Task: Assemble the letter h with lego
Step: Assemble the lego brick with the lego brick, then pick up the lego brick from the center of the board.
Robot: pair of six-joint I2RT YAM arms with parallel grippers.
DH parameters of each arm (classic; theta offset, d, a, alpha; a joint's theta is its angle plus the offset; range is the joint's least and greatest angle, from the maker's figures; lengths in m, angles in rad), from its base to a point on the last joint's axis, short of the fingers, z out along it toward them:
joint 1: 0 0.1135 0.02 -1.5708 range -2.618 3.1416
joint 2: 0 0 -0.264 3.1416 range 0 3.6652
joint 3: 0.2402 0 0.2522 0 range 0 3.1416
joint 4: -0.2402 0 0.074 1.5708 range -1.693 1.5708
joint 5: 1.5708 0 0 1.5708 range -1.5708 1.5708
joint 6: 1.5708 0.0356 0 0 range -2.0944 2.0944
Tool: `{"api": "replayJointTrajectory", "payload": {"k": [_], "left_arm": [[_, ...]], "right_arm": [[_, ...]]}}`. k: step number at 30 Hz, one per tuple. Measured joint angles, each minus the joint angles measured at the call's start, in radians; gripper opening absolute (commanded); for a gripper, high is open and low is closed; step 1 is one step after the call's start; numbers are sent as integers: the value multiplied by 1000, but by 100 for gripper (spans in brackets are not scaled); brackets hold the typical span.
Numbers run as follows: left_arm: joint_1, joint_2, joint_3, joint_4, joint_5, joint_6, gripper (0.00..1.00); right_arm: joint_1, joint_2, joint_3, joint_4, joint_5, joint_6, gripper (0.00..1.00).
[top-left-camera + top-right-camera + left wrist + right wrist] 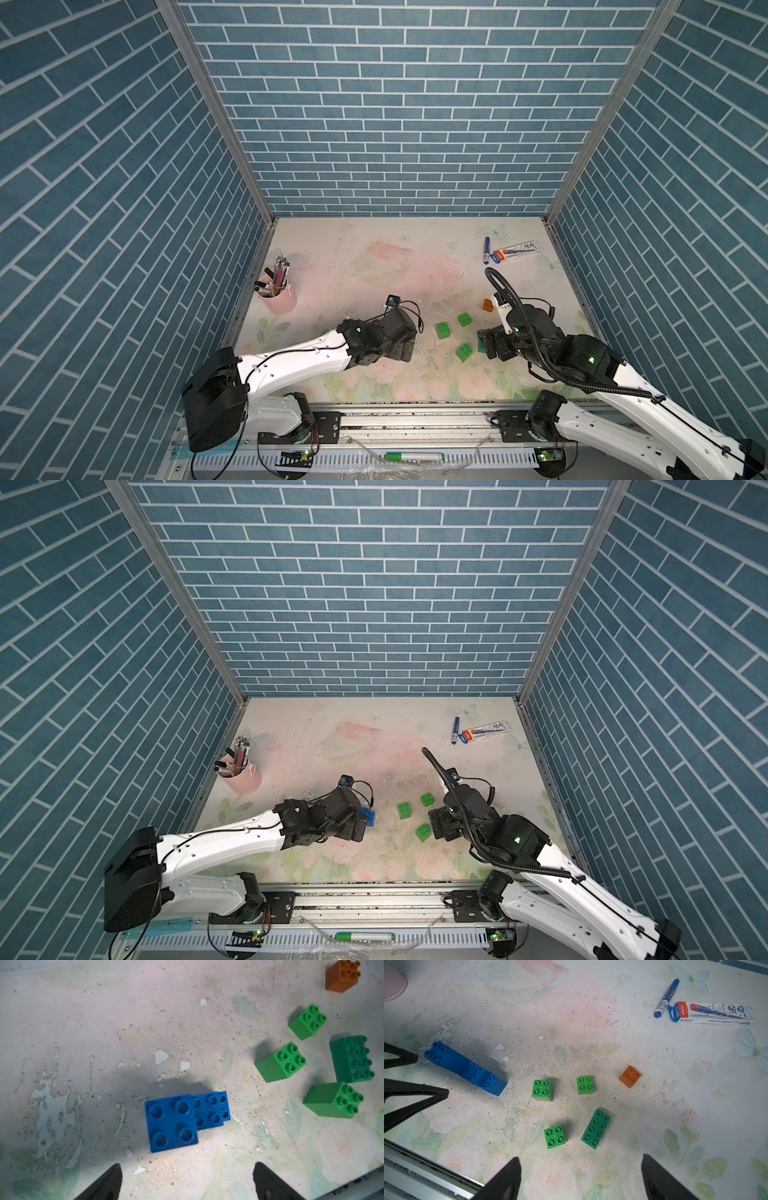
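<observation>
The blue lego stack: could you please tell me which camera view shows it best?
The right wrist view: the blue lego stack appears whole, with its stepped side visible. The left wrist view shows it close but from above, hiding its height. In a top view only a corner peeks past the left arm.

You see three walls [399,104] around the cell, all covered with a blue-grey brick pattern with white joints. Metal posts [216,112] stand in the two far corners. The table top [374,257] is pale with a faded flower print, scratched and chipped in places. A metal rail [415,419] runs along its near edge.
</observation>
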Motion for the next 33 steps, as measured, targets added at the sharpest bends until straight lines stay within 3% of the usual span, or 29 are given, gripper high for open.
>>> {"api": "replayJointTrajectory", "payload": {"k": [6,13,33], "left_arm": [[-1,-57,-86,129,-77,-18,99],[-1,-23,-94,236,-80,-39,95],[-2,21,-94,264,-103,-86,51]], "right_arm": [[0,8,0,0,0,0,90],[0,17,0,0,0,0,90],[0,20,0,0,0,0,90]]}}
